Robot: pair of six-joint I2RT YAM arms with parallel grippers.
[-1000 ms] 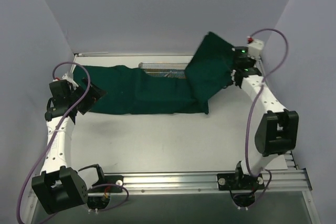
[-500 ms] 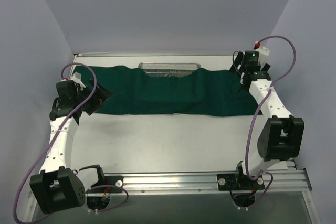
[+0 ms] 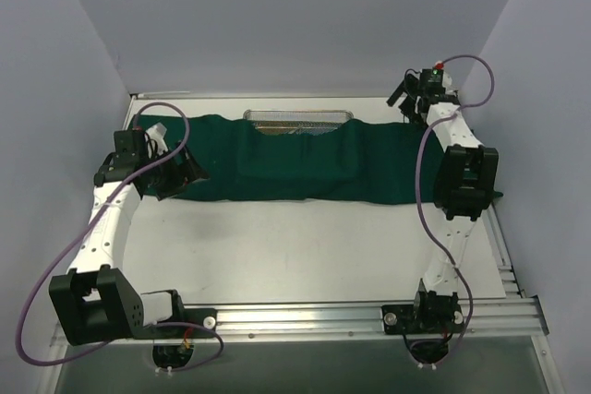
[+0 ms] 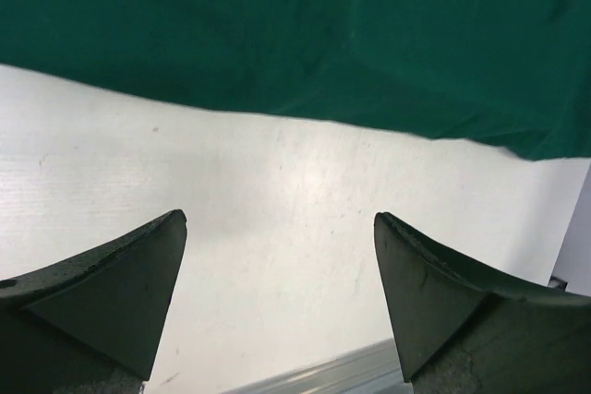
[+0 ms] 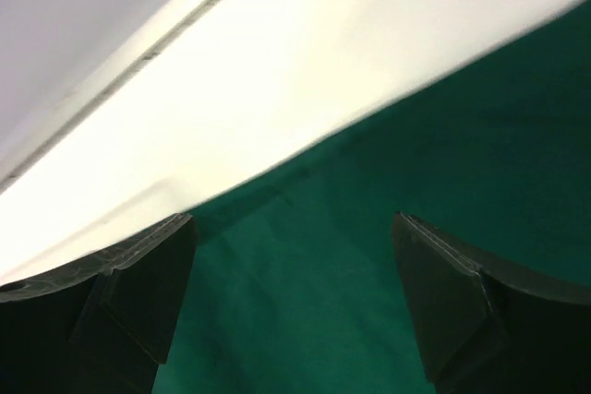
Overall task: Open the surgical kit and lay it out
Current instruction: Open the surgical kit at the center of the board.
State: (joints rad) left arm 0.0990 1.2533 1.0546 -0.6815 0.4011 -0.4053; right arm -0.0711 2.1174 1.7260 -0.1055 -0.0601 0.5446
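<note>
- Top external: dark green cloth drape [image 3: 305, 163] spread flat, silver wire-mesh tray [image 3: 300, 118] showing at far edge.
- Jaws wide and empty on left gripper [image 4: 277, 228], drape edge just ahead.
- Jaws wide and empty on right gripper [image 5: 291, 228], drape directly beneath.

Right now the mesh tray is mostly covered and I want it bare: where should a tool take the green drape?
Probably the free edge of the drape lying across the tray, beside the exposed mesh strip. Come down at the far side, pinch that edge and draw it toward the near side; the side flaps lie flat.
</note>
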